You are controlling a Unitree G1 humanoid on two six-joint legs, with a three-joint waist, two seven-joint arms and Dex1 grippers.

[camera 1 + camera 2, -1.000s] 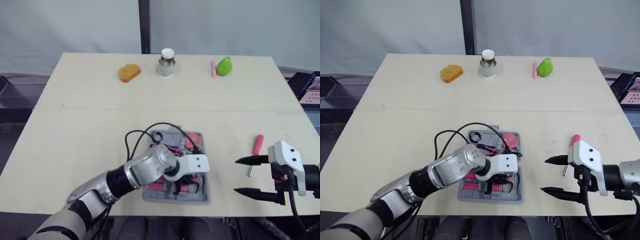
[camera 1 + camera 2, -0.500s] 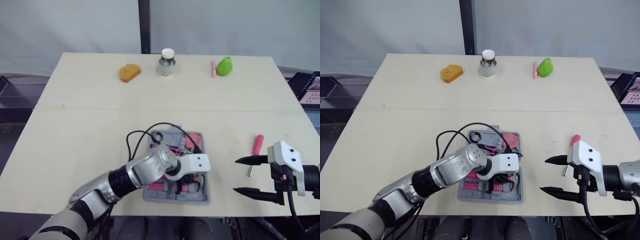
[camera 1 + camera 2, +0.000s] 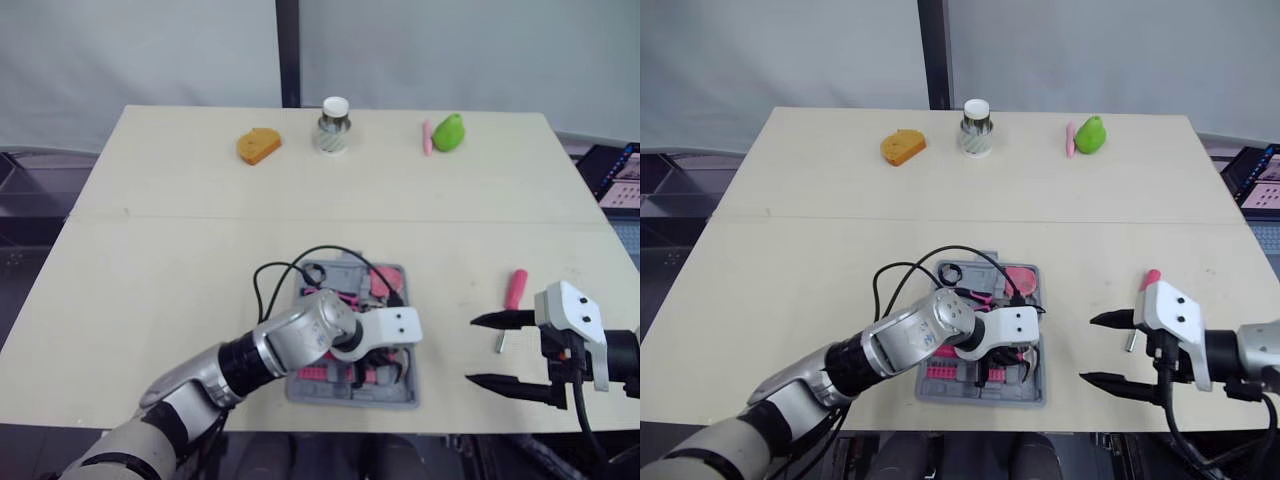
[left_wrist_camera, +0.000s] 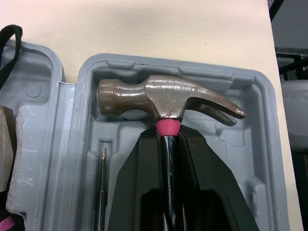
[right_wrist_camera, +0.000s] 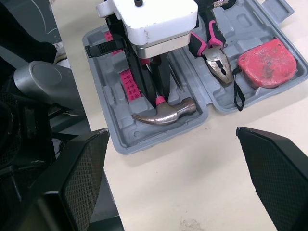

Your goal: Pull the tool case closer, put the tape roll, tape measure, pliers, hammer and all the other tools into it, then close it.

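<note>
Barely any shift: left claw [image 4: 168, 149] still pinches the hammer [image 4: 163, 98] handle, seating it in the tool case [image 4: 260, 144] recess, lower centre. Right claw [image 3: 470, 350] spread, waiting lower right.

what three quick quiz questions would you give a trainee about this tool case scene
1. True or false: the hammer lies wholly outside the tool case.
2. Which item lies on the table to the right of the case? A) pink-handled tool B) pliers C) tape measure
3. Fill in: the right gripper hovers with its fingers ____.

Key: 1 false, its head sits in a case compartment; 2 A; 3 open.
</note>
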